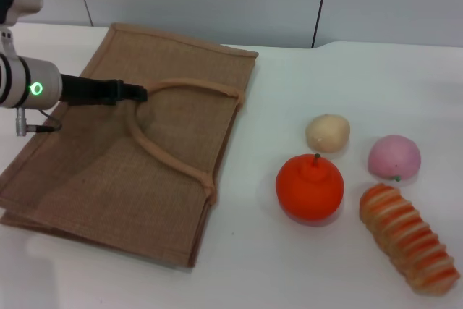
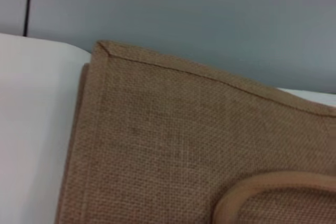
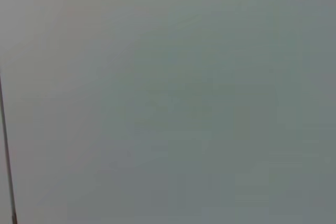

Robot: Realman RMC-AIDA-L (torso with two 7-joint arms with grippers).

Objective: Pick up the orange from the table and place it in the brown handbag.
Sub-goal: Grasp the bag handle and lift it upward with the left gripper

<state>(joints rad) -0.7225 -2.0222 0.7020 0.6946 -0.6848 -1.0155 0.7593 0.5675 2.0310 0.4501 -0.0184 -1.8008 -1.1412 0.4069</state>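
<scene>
The orange (image 1: 309,187) sits on the white table (image 1: 289,273), to the right of the brown handbag (image 1: 108,171). The handbag lies flat at the left, and its woven cloth also fills the left wrist view (image 2: 173,145). My left gripper (image 1: 139,93) reaches in from the left over the bag. Its thin black fingers are closed at the top of the bag's loop handle (image 1: 181,85), which looks slightly raised. The handle also shows in the left wrist view (image 2: 262,187). My right gripper is out of view; its wrist view shows only a grey wall.
A pale beige ball (image 1: 328,133) lies just behind the orange. A pink round fruit (image 1: 394,157) is to its right. A striped orange-and-cream bread piece (image 1: 409,239) lies at the front right. A grey wall stands behind the table.
</scene>
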